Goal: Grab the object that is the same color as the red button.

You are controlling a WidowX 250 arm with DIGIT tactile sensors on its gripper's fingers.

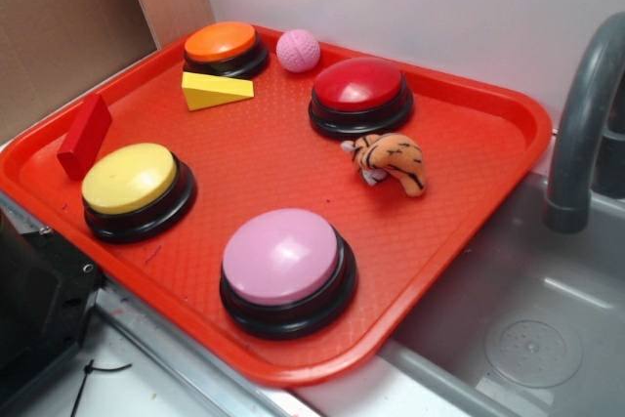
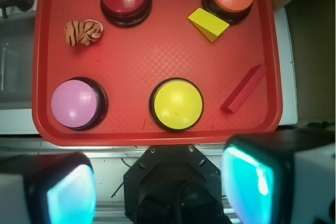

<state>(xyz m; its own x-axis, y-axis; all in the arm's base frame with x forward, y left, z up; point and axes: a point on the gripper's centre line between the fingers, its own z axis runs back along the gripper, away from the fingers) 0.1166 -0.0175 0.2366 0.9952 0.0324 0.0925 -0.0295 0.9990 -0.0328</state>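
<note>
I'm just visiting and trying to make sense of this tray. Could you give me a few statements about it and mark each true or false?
1. The red block leans against the tray's edge, beside the yellow button. True.
2. The tool is clamped on the red block. False: its fingers sit outside the tray with nothing between them.
3. The toy tiger lies between the red button and the pink button. True.
4. The yellow wedge is stacked on the orange button. False: it lies on the tray next to it.
5. There are two pink balls. False: only one pink ball shows.
</note>
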